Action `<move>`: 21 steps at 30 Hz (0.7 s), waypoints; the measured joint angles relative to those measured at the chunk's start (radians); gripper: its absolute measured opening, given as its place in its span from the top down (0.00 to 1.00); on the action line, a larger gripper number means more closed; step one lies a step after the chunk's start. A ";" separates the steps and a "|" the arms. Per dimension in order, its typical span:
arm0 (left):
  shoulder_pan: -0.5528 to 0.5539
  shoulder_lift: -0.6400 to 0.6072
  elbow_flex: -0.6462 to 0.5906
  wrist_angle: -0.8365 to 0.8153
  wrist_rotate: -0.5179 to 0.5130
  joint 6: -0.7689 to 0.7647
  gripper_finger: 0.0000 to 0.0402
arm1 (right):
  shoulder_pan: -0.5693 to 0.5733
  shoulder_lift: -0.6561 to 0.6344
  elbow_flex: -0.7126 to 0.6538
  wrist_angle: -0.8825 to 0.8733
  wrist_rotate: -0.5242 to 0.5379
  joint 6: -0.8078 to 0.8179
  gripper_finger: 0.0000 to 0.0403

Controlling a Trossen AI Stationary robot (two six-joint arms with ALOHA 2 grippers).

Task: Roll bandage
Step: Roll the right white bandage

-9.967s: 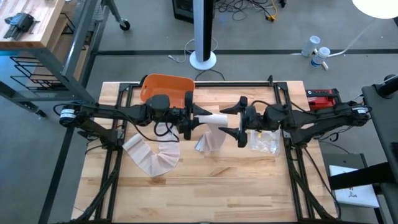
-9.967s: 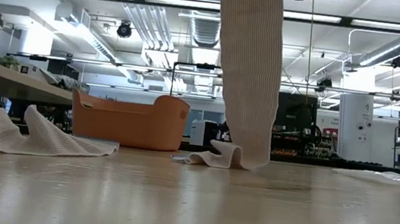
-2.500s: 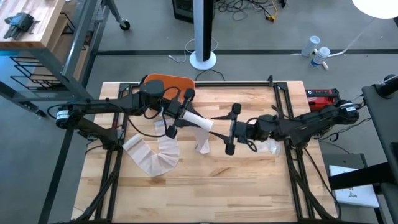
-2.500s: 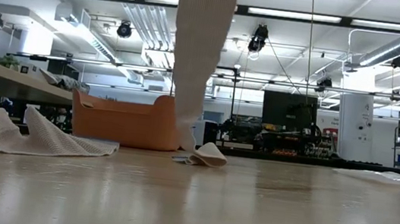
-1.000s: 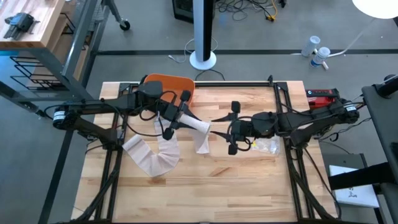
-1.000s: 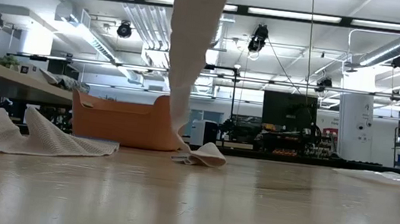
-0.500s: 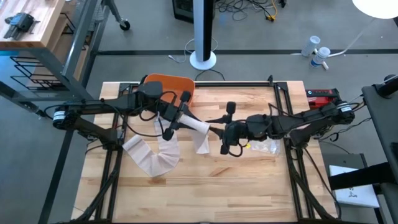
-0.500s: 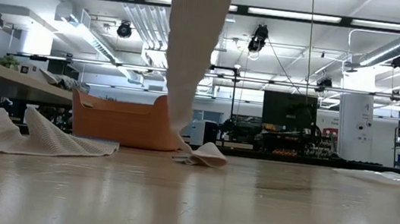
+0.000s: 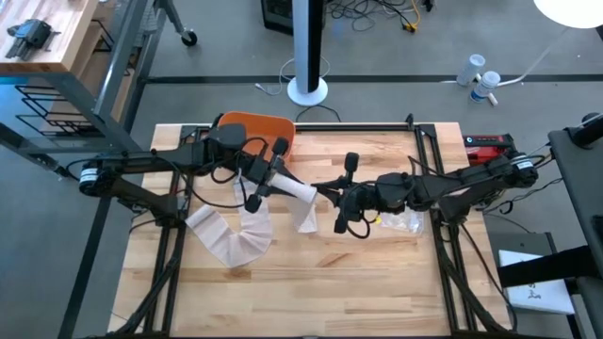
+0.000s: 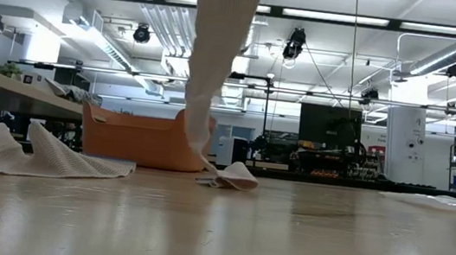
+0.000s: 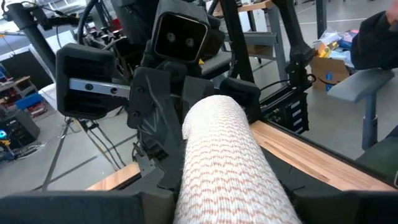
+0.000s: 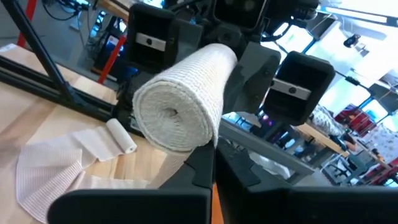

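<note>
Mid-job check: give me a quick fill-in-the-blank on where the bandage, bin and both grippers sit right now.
1. The left gripper holds the rolled bandage by one end; the bandage's loose tail hangs down to the ____.
2. The bin at the table's far edge is coloured ____.
3. A second, unrolled bandage strip lies on the table nearer the ____ arm.
4. The right gripper faces the roll's free end with its fingers ____.

Missing words: table; orange; left; closed

Robotics lab: ceiling ducts (image 10: 166, 24), monitors (image 10: 330, 127), wood bench (image 9: 377, 282).
</note>
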 joint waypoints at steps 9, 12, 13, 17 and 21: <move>-0.001 -0.009 0.000 -0.013 0.000 0.000 0.71 | 0.082 -0.001 0.000 0.022 0.133 -0.042 1.00; -0.001 -0.010 0.000 -0.013 0.001 0.000 0.71 | 0.097 -0.001 0.000 0.036 0.145 -0.044 1.00; -0.001 -0.010 0.000 -0.013 0.001 0.000 0.71 | 0.099 -0.001 0.000 0.039 0.148 -0.046 1.00; 0.000 -0.009 0.000 -0.031 -0.009 0.012 0.71 | 0.101 -0.002 0.000 0.037 0.199 -0.055 1.00; 0.000 -0.011 -0.001 -0.041 -0.010 0.035 0.71 | 0.102 -0.002 0.000 0.025 0.194 0.005 1.00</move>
